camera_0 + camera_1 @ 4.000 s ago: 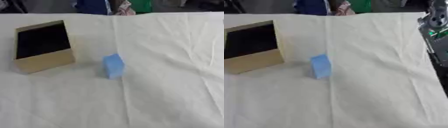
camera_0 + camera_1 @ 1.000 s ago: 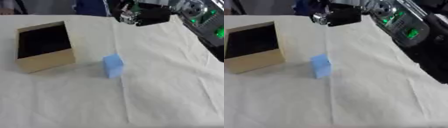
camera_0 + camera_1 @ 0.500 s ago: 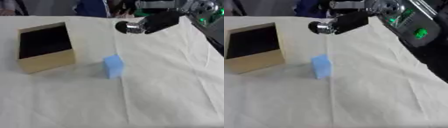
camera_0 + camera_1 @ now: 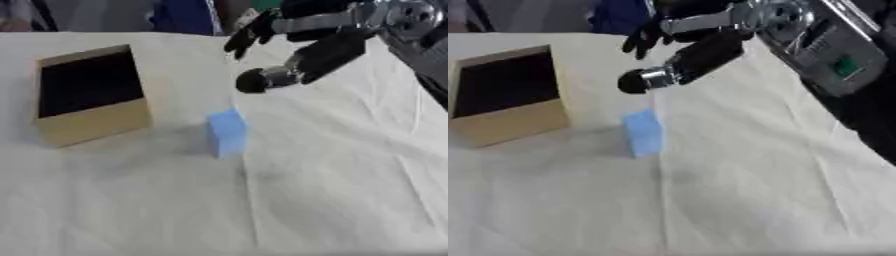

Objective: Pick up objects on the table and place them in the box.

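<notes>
— We're looking down on a table draped in a cream-white cloth (image 4: 332, 190), and the robot's black and silver right hand (image 4: 302, 47) is reaching in from the upper right, up in the air above the cloth.

— And we can see it carries nothing. The fingers (image 4: 245, 37) are stretched out and spread toward the left, and the thumb (image 4: 262, 80) with its rounded dark tip points down and to the left. So we call it wide, with nothing between thumb and fingers.

— Below that thumb tip we've got the small light blue rectangular block (image 4: 227, 133), standing upright on the cloth near the middle of the table. We see clear cloth between the hand and the block, so no contact.

— To the block's left sits the tan cardboard box with the black inside (image 4: 92, 122), its open top facing us. The block stands near the box's right wall but apart from it, outside the box, and its shadow falls toward the box.

— In the right eye view we get more of the right arm (image 4: 824, 45): a grey forearm panel with a green patch, running off toward the upper right corner.

— As for the left hand, we don't find it in either view.
</notes>
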You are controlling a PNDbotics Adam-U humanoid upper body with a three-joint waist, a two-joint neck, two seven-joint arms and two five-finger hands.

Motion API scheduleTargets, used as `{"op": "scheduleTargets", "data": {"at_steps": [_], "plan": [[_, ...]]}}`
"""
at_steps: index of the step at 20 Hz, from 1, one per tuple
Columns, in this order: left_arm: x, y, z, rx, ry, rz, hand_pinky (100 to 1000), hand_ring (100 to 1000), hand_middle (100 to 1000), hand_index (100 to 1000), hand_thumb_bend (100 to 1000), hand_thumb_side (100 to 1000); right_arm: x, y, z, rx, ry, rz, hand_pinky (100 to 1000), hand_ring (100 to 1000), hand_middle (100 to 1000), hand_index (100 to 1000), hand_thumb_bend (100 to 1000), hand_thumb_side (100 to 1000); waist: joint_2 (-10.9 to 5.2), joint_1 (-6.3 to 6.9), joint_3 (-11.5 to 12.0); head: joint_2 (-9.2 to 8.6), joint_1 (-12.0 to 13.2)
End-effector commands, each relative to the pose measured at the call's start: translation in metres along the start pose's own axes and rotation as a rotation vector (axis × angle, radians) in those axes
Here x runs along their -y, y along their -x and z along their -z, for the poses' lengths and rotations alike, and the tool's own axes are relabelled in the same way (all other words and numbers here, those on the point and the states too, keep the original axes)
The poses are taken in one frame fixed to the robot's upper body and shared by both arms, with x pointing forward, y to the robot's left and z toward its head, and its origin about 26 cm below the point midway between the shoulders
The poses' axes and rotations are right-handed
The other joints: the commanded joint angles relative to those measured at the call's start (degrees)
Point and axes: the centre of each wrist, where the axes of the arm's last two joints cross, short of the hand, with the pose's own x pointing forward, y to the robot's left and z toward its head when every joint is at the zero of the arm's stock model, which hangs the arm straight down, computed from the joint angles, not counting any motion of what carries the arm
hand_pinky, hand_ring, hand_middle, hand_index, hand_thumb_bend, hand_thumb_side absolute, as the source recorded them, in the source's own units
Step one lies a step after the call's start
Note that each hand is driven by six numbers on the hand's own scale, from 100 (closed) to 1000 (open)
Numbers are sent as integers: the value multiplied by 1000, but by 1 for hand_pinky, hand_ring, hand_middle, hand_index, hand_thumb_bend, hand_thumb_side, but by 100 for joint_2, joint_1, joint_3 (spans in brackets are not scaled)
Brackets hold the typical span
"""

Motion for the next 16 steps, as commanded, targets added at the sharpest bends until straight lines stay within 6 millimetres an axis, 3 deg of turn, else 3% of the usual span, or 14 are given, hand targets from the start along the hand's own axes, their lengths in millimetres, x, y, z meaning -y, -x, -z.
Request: {"op": "scheduleTargets", "data": {"at_steps": [1,8,10,16], "plan": [[-4,-6,9,40,3,3,748,902,739,871,148,1000,9,0,-11,-45,3,-42,952,978,882,1000,550,1000,-90,23,-2,17,19],[-4,-6,10,40,2,1,745,900,731,855,144,1000,1,4,2,-47,-42,-40,974,1000,949,1000,506,1000,-78,21,6,7,39],[-4,-6,10,40,1,0,744,900,731,854,143,1000,-1,4,6,-39,-56,-38,980,1000,948,1000,418,1000,-74,21,8,1,43],[-4,-6,10,41,-1,-3,743,900,728,851,140,1000,-5,5,17,-33,-84,-42,1000,1000,951,1000,333,889,-57,22,18,-11,55]]}}
